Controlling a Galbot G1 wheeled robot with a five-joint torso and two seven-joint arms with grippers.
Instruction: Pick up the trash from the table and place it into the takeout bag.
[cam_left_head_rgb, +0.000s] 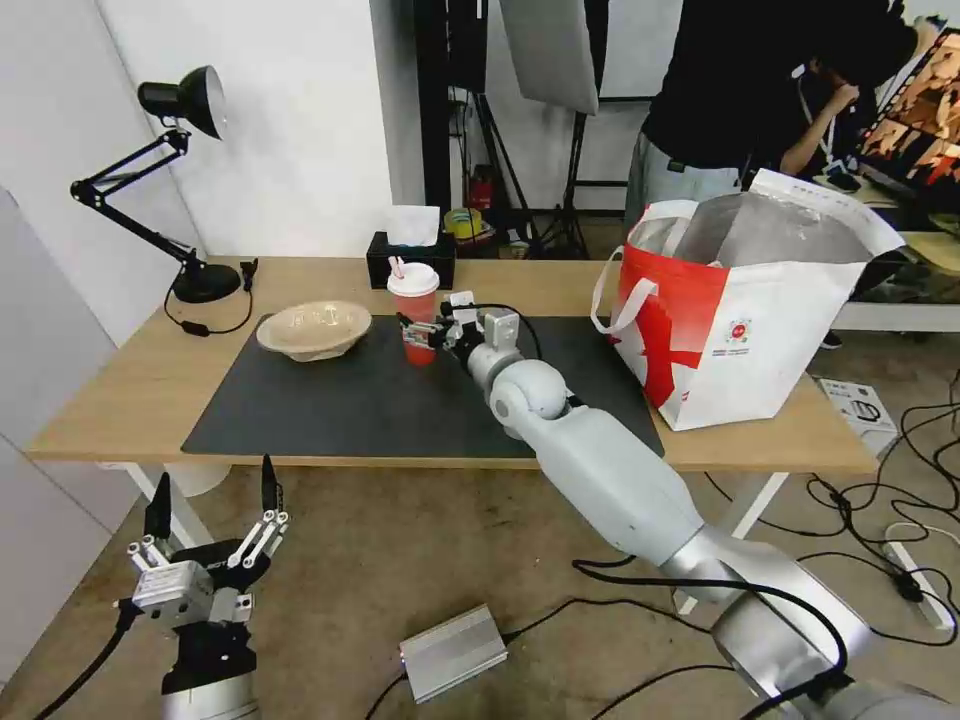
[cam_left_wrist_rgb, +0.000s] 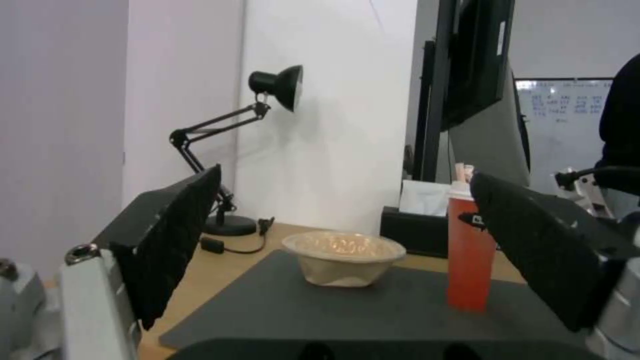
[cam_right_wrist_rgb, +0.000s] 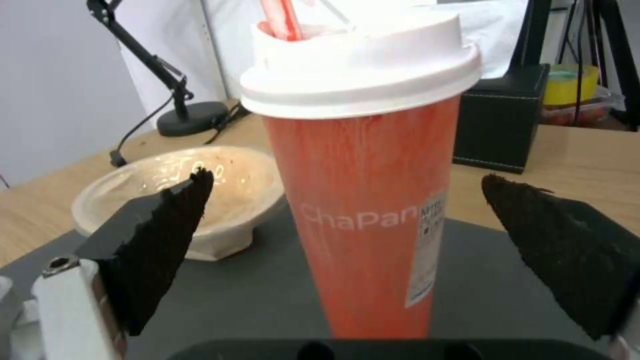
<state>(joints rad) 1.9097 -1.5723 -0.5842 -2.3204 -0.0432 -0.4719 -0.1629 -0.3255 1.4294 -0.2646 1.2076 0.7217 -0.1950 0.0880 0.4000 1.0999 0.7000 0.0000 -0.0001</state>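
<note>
Straddling the red cup (cam_right_wrist_rgb: 363, 210), the right gripper (cam_left_head_rgb: 420, 330) has its jaws spread to either side, not yet pinching. Cup stands upright on the dark mat (cam_left_head_rgb: 380, 400), beside the pulp bowl (cam_left_head_rgb: 314, 328). Judged light, thin-walled, crushable; lid (cam_right_wrist_rgb: 363, 65) may pop. Grip mid-body, gently. Left gripper (cam_left_head_rgb: 212, 528) is held above table height at the front edge, jaws spread.

Light-wood table (cam_left_head_rgb: 120, 400) with white legs, dark grey mat (cam_left_head_rgb: 380, 400) under the right gripper (cam_left_head_rgb: 418, 332), red cup (cam_left_head_rgb: 414, 310) upright between its open fingers, beige pulp bowl (cam_left_head_rgb: 313, 328) beyond, takeout bag (cam_left_head_rgb: 740, 320) behind the arm, tissue box (cam_left_head_rgb: 410, 258), desk lamp (cam_left_head_rgb: 205, 280).
</note>
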